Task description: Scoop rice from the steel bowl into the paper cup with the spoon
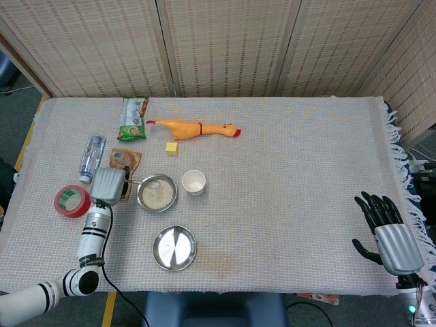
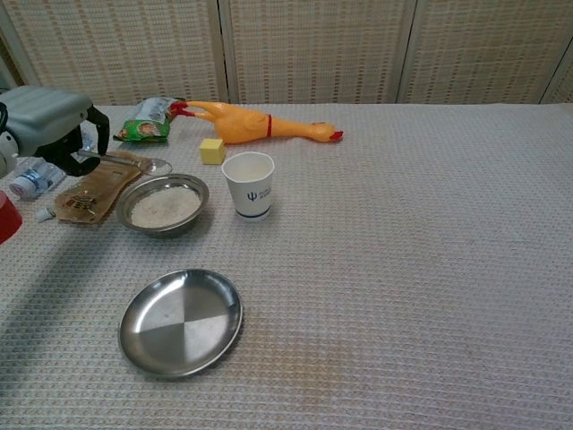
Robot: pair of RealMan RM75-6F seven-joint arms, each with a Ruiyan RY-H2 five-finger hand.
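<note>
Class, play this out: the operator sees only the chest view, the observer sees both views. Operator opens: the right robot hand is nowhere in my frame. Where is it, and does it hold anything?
Observer: The right robot hand is at the near right edge of the table, fingers spread, holding nothing.
Operator: Something red is cut off at my left edge. What is it?
Observer: A red tape roll, lying flat just left of the left robot hand, which holds the spoon.
Operator: And the bottle behind that hand? I see only its cap end.
Observer: The clear plastic bottle lies on its side, beyond the tape roll.
</note>
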